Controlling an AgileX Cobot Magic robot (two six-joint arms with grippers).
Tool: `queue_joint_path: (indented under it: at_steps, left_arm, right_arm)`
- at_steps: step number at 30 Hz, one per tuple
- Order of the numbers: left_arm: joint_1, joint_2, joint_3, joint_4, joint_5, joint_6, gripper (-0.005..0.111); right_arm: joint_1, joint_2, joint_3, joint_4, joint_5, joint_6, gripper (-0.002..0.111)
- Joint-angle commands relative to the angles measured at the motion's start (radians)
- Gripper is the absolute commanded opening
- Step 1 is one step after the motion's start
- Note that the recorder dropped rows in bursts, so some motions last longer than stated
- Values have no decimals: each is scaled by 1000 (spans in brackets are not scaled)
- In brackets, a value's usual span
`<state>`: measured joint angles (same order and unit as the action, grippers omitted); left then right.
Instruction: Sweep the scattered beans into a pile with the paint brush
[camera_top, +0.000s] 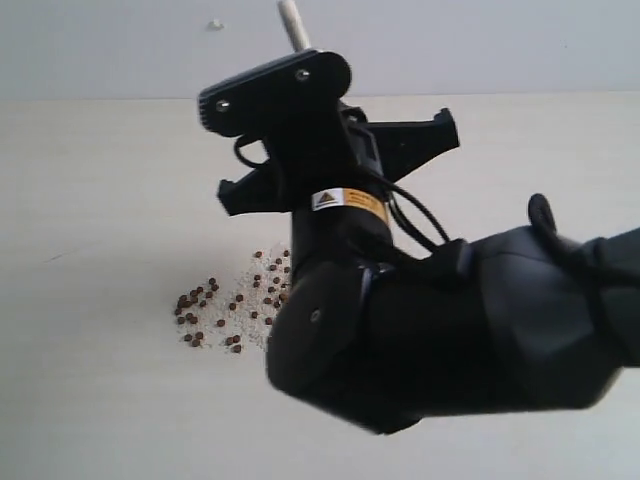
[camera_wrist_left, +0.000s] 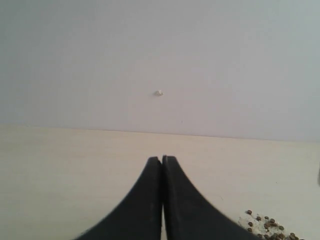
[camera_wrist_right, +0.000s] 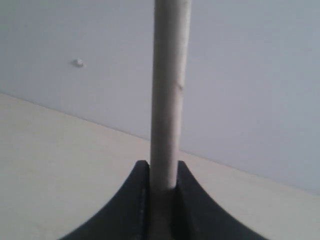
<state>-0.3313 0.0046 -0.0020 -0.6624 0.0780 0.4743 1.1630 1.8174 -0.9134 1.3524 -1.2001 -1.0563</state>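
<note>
The beans (camera_top: 225, 305) lie as a loose cluster of small reddish-brown pellets with pale crumbs on the cream table, just left of the black right arm (camera_top: 430, 330). An edge of the cluster shows in the left wrist view (camera_wrist_left: 270, 227). My right gripper (camera_wrist_right: 163, 167) is shut on the pale round handle of the paint brush (camera_wrist_right: 170, 90). The handle's end pokes up above the wrist mount (camera_top: 292, 25). The bristles and metal band are hidden. My left gripper (camera_wrist_left: 162, 159) is shut with nothing in it, high over the table and apart from the beans.
The table (camera_top: 90, 200) meets a pale grey wall at the back. A small white speck (camera_top: 214, 24) sits on that wall. The right arm's bulk blocks the right half of the exterior view.
</note>
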Motion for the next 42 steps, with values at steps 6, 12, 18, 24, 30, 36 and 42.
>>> queue_joint_path:
  at_steps: [6, 12, 18, 24, 30, 36, 42]
  left_arm:
    - [-7, -5, 2, 1, -2, -3, 0]
    - [-7, -5, 2, 1, -2, -3, 0]
    - [-7, -5, 2, 1, -2, -3, 0]
    - [-7, -5, 2, 1, -2, -3, 0]
    - [-7, -5, 2, 1, -2, -3, 0]
    - [-7, -5, 2, 1, -2, -3, 0]
    - [-7, -5, 2, 1, -2, -3, 0]
  right_arm:
    - [-220, 116, 64, -237, 229, 245, 0]
    - [-220, 181, 2, -266, 303, 266, 0]
    - [-220, 202, -66, -298, 406, 343, 0]
    - [-220, 157, -79, -297, 441, 390, 0]
    - [-220, 53, -79, -237, 427, 214, 0]
    - [-261, 37, -79, -258, 343, 4, 0]
    - [-389, 136, -79, -712, 451, 192, 0]
